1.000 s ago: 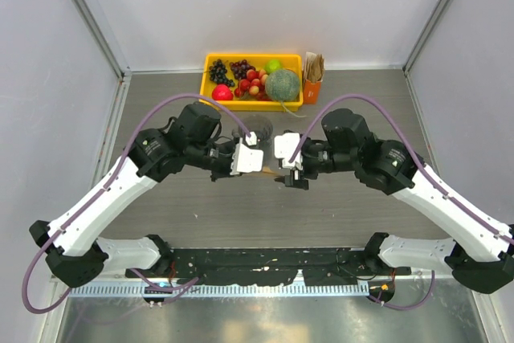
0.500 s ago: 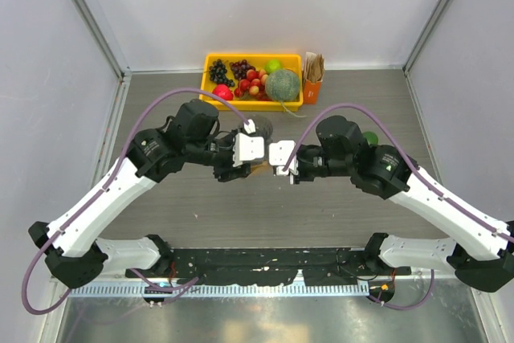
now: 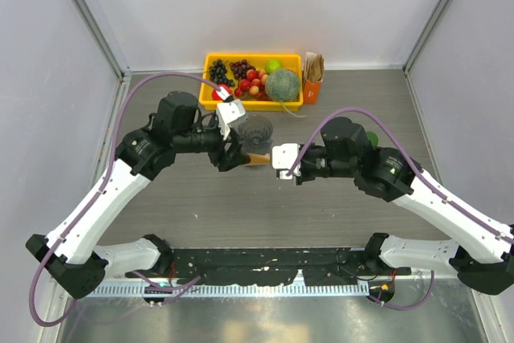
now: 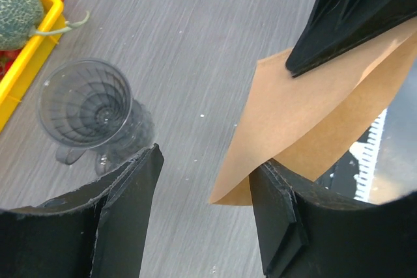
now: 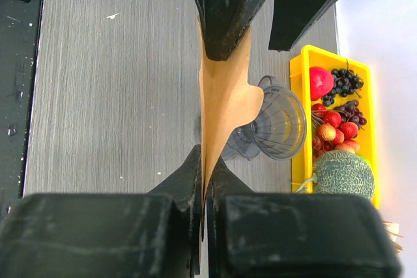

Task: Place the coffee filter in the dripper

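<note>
The coffee filter [image 5: 225, 102], a tan-brown paper cone, hangs edge-on above the table, and my right gripper [image 5: 203, 183] is shut on its near edge. In the top view the coffee filter [image 3: 259, 159] shows as a small tan patch between the two grippers. My left gripper [image 4: 205, 216] is open, and the coffee filter [image 4: 306, 109] rests against its right finger [image 4: 280, 219] without being pinched. The dripper [image 4: 88, 105], a smoky-grey ribbed funnel, stands upright on the table beside the filter, with the dripper [image 3: 257, 128] just behind both grippers.
A yellow tray [image 3: 253, 56] of fruit with a green melon [image 3: 283, 84] stands at the back. An orange box of brown papers [image 3: 312, 78] is to its right. A small green object [image 3: 369, 138] lies behind my right arm.
My right gripper has shut on the filter and my left gripper has opened and let it go. The left arm has swung back.
</note>
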`<action>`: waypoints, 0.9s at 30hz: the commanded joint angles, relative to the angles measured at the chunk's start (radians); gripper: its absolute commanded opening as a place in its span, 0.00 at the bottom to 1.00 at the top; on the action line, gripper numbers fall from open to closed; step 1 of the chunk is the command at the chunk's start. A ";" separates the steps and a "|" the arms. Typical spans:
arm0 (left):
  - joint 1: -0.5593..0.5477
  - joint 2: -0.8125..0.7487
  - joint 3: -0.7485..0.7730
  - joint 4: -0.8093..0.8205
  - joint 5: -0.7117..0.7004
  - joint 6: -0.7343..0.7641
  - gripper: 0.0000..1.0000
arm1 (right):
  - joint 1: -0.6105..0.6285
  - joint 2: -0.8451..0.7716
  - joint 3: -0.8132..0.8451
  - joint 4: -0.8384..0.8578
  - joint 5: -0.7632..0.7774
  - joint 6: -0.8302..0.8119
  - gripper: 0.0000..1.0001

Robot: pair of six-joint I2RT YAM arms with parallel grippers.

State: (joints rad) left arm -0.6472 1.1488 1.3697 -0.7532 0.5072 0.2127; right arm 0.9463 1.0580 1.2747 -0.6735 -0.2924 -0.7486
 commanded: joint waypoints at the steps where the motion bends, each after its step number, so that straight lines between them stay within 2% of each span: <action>1: 0.001 -0.032 -0.014 0.120 0.088 -0.136 0.63 | 0.006 0.007 0.026 0.057 0.009 -0.002 0.06; 7: 0.012 -0.021 -0.047 0.181 0.131 -0.315 0.65 | 0.019 0.013 0.028 0.092 0.033 0.026 0.05; 13: 0.138 0.002 -0.141 0.331 0.249 -0.616 0.67 | 0.034 0.002 0.002 0.146 0.075 0.045 0.05; 20: 0.172 0.002 -0.204 0.469 0.359 -0.760 0.67 | 0.037 0.002 -0.015 0.180 0.111 0.057 0.05; 23: 0.172 0.003 -0.225 0.526 0.387 -0.825 0.63 | 0.040 0.016 -0.011 0.183 0.118 0.051 0.05; 27: 0.172 0.008 -0.247 0.560 0.419 -0.860 0.53 | 0.045 0.031 -0.003 0.190 0.130 0.043 0.05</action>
State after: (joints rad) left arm -0.4767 1.1629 1.1339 -0.3153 0.8486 -0.5575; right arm 0.9813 1.0752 1.2602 -0.5438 -0.1913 -0.7055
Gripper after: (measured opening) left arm 0.575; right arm 0.061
